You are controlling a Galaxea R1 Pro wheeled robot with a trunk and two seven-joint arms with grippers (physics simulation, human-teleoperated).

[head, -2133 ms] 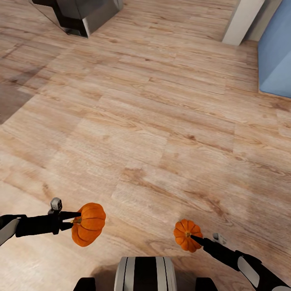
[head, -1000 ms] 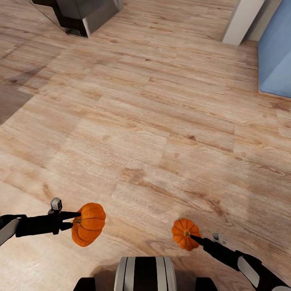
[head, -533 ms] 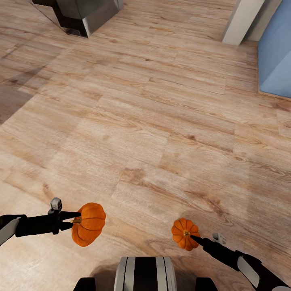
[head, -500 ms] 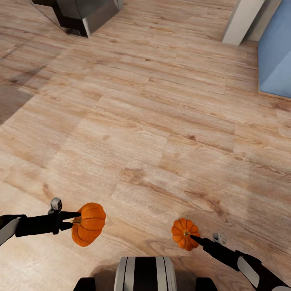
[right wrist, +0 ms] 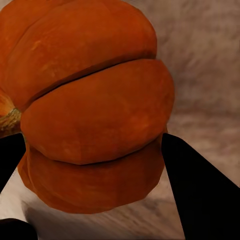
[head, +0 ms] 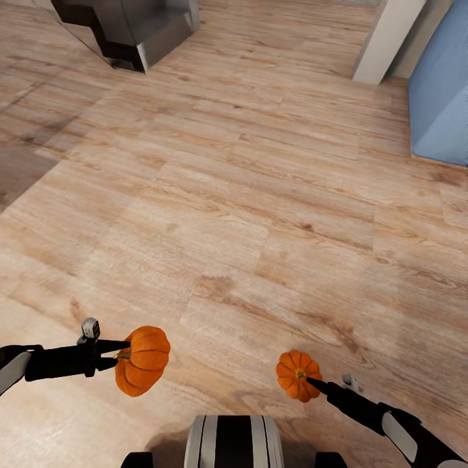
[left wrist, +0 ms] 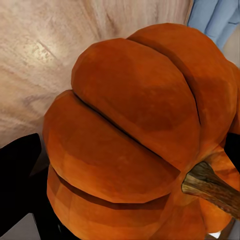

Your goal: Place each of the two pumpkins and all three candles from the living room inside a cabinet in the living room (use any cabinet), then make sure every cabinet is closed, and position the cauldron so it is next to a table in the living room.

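Note:
I carry two orange ribbed pumpkins above the wood floor. The larger pumpkin (head: 143,361) hangs at the lower left of the head view, my left gripper (head: 120,354) shut on it near its stem. Up close in the left wrist view, this pumpkin (left wrist: 135,135) sits between dark fingers (left wrist: 17,185). The smaller pumpkin (head: 297,375) hangs at the lower right, my right gripper (head: 311,383) shut on it. The right wrist view has that pumpkin (right wrist: 90,105) between black fingers (right wrist: 200,190). Candles, cabinet and cauldron are out of view.
Bare light wood plank floor (head: 247,195) stretches ahead. The bottom of a grey staircase with black stepped edging (head: 127,29) stands at the far left. A white pillar (head: 380,39) and a blue panel (head: 442,91) rise at the far right. My base (head: 234,442) sits at the bottom centre.
The whole head view has shifted slightly, so the camera moved; floor features slid a little. Both grippers still hold their pumpkins in the same places relative to me.

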